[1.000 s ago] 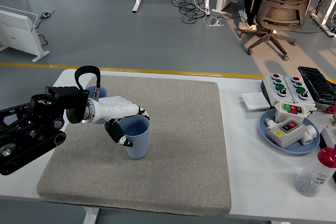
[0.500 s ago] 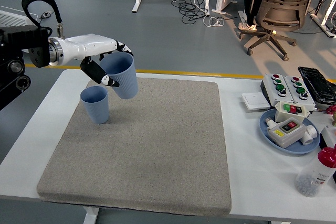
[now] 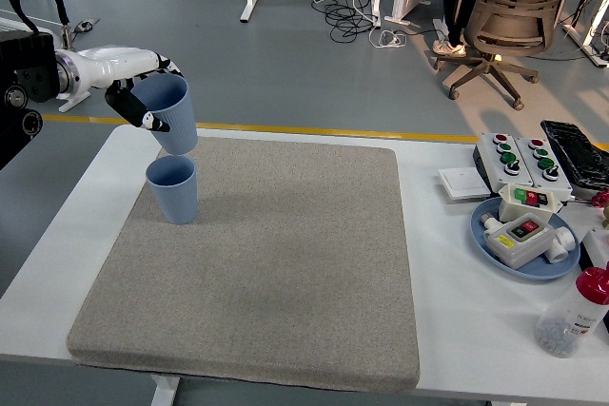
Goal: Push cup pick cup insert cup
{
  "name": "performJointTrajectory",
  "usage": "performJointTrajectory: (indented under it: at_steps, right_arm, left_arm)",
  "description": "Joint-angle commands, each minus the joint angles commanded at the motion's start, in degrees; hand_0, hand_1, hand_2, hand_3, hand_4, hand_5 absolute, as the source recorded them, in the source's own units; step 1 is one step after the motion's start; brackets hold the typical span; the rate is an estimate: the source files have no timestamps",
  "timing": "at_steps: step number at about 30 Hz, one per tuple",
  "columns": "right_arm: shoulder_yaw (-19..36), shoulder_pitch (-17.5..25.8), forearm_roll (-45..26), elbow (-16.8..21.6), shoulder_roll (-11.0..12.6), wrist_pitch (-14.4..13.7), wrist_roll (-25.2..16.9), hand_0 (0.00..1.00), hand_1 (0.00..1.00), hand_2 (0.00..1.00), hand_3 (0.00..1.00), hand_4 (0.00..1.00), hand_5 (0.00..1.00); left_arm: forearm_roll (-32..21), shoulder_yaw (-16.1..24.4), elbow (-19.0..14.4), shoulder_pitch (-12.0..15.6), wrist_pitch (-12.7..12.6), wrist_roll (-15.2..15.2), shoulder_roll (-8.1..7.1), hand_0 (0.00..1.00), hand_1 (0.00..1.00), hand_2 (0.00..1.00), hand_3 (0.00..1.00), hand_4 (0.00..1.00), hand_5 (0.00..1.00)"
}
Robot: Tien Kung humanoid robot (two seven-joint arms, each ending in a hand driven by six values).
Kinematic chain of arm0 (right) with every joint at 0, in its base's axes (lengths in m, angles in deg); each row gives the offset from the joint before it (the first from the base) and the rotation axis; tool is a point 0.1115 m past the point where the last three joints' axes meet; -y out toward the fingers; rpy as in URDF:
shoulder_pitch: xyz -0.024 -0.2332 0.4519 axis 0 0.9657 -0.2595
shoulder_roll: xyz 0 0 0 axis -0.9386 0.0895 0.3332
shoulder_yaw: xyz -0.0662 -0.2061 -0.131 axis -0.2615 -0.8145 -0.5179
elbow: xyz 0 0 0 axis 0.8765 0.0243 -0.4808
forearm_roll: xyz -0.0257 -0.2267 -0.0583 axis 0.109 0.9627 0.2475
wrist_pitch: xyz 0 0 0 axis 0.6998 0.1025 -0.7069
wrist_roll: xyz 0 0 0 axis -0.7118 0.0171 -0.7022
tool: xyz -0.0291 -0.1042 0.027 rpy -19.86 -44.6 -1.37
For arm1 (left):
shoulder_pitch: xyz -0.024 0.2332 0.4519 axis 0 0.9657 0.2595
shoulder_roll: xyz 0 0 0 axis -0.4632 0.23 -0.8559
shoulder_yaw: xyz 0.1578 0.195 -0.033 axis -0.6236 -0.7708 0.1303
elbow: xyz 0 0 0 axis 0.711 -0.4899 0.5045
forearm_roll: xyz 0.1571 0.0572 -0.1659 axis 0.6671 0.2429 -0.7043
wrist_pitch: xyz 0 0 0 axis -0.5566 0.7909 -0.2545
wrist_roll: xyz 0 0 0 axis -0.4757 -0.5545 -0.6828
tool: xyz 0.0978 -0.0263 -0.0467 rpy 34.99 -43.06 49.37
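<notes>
Pick done: left hand (image 3: 133, 92), fingers wrapped round lifted cup (image 3: 169, 113), holds it just above second cup (image 3: 174, 189) standing on grey mat (image 3: 285, 263) (bottom near rim, slightly tilted). Insert left: lower in.

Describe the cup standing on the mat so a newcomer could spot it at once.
Start at the grey mat covering the white table, then go to its far left corner. A blue cup stands there upright, open end up. Its twin, the held cup, hangs just above it in the left hand, off the mat.
</notes>
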Motion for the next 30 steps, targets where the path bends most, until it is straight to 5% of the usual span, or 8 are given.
performJointTrajectory:
  at_steps: [10,21,22,27,28,30]
  right_arm:
    - [0.0,-0.1,0.1,0.0,-0.1,0.0,-0.1,0.666,0.606,0.620,0.572,0.113,0.484]
    - [-0.4,0.0,-0.4,0.0,-0.1,-0.1,-0.2,0.666,0.606,0.620,0.572,0.113,0.485]
    - [-0.4,0.0,-0.4,0.0,-0.1,-0.1,-0.2,0.666,0.606,0.620,0.571,0.112,0.484]
    - [-0.5,-0.1,-0.5,0.0,-0.1,-0.1,-0.3,0.666,0.606,0.620,0.571,0.112,0.484]
    - [-0.5,-0.1,-0.6,0.0,-0.1,-0.1,-0.3,0.665,0.606,0.620,0.572,0.112,0.484]
    - [-0.6,-0.1,-0.7,0.0,-0.1,-0.1,-0.4,0.665,0.606,0.620,0.572,0.112,0.484]
  left_arm:
    - [-1.1,-6.2,3.6,-0.4,-2.0,1.5,1.33,0.430,0.525,0.549,0.482,0.647,0.179]
    - [-2.7,-8.5,6.2,-0.3,-3.2,2.6,2.33,0.430,0.524,0.548,0.481,0.644,0.178]
    - [-3.1,-8.7,6.7,-0.2,-3.4,2.8,2.52,0.390,0.574,0.640,0.517,0.770,0.276]
    - [-3.9,-9.7,8.4,0.3,-3.9,3.3,3.06,0.390,0.574,0.640,0.517,0.770,0.276]
    - [-4.0,-9.9,8.6,0.4,-4.0,3.4,3.11,0.758,0.849,0.944,0.871,0.960,0.491]
    - [-5.1,-10.9,9.3,0.8,-4.7,4.3,3.33,0.758,0.849,0.944,0.871,0.960,0.491]
